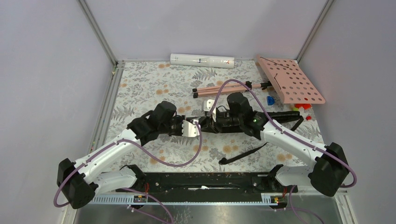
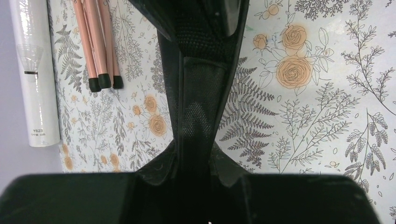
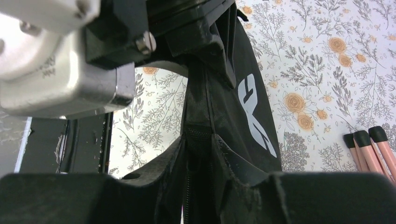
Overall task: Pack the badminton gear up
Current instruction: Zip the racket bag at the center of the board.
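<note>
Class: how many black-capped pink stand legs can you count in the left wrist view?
3, side by side at top left, just right of the white tube: left leg, middle leg, right leg. None looks hidden.

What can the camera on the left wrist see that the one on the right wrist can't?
Only the left wrist view shows the long white tube. Only the right wrist view shows the white logo on the black bag and the other arm's silver housing. Both show that bag up close, the floral tablecloth and the pink stand legs with black tips.
</note>
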{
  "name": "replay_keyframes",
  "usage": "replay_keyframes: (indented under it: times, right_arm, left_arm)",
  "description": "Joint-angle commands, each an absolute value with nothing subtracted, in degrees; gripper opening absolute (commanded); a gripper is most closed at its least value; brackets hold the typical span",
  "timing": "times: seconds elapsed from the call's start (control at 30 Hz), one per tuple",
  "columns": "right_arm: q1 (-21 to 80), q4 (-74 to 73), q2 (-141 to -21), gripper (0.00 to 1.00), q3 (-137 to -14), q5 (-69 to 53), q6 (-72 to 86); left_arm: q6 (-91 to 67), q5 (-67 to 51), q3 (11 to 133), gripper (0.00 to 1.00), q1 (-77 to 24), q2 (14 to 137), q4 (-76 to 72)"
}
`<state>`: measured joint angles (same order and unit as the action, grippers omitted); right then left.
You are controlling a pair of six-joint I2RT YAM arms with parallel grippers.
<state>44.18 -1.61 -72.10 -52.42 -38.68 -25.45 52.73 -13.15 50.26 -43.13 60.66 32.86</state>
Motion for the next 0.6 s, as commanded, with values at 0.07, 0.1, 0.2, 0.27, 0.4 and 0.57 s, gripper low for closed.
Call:
replay_keyframes:
  times: [0.07,0.1,0.2,0.27,0.4,0.57]
  right_arm:
    - [44.93,0.57,-72.80,0.30,-54.12,-38.78,-23.12]
    - [45.10,0.38,-73.21,0.29,-54.57,-37.90,-23.24]
    - [45.97,-3.42,-73.87,0.29,-55.48,-35.37,-24.18]
    - [46.64,-4.40,-73.61,0.29,-55.40,-33.51,-24.45]
    - [48.05,-6.52,-72.69,0.17,-55.60,-28.51,-24.32]
    - [50.18,-10.32,-71.09,0.00,-56.96,-17.35,-21.69]
  left_arm:
    - [54.57,-13.71,53.34,0.00,-43.54,61.21,30.93]
    - [54.57,-13.65,53.58,0.00,-43.59,61.30,31.17]
    - [54.34,-13.59,54.62,0.00,-43.58,61.52,32.36]
    - [54.32,-13.67,54.93,0.00,-43.56,61.52,32.86]
    - [54.47,-13.36,54.67,0.00,-43.54,61.34,32.87]
    - [54.39,-11.82,54.66,0.00,-43.59,61.52,32.93]
